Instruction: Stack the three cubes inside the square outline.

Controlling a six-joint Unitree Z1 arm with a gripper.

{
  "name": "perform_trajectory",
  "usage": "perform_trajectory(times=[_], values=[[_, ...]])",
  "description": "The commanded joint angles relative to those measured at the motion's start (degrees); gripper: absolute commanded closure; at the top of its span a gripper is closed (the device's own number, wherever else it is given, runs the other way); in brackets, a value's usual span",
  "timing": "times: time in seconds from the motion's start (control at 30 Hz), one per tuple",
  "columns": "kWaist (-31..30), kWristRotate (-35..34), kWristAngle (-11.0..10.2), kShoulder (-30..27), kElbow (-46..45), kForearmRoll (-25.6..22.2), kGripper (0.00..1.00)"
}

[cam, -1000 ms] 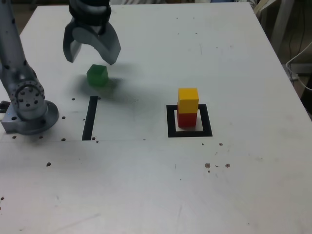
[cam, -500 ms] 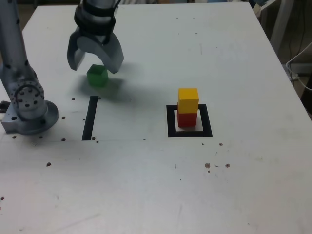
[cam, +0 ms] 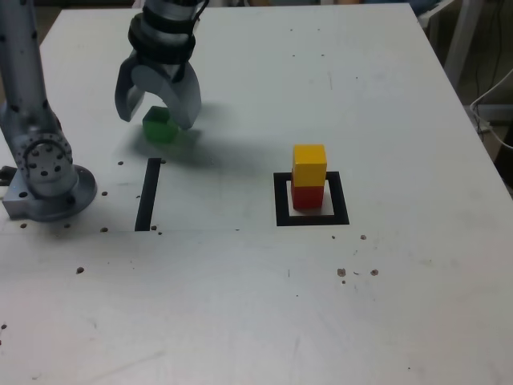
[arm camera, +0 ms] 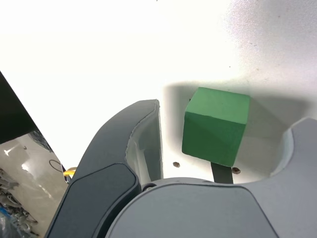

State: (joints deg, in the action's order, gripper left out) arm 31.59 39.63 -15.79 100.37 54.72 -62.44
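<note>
- Wrist view shows the gripper point(arm camera: 225, 144) with its two grey fingers point(arm camera: 143, 144) spread apart on either side of the green cube point(arm camera: 215, 126), a gap of white table visible between each finger and the cube, so it is released, gripping nothing.
- Exterior view shows the same gripper point(cam: 157, 117) pointing down over the green cube point(cam: 159, 126), which sits on the table point(cam: 256, 305) at about ten o'clock in the frame, partly hidden by the fingers; the gaps cannot be made out there.
- Only the exterior view shows the arm's round base point(cam: 48, 172) at nine o'clock, and the whole of a straight black tape strip point(cam: 148, 194) just at six o'clock from the green cube.
- Only that view shows the square outline point(cam: 312, 219) right of centre, with the red cube point(cam: 308, 196) on its white middle and the yellow cube point(cam: 309, 165) stacked squarely on top.
- Green cube looks matte, solid-coloured, sharp-edged, resting flat.
</note>
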Motion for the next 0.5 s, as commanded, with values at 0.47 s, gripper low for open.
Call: perform_trajectory(times=[0.47], values=[[-0.1, -6.4, -1.1, 1.7, -1.7, 4.0, 0.46]])
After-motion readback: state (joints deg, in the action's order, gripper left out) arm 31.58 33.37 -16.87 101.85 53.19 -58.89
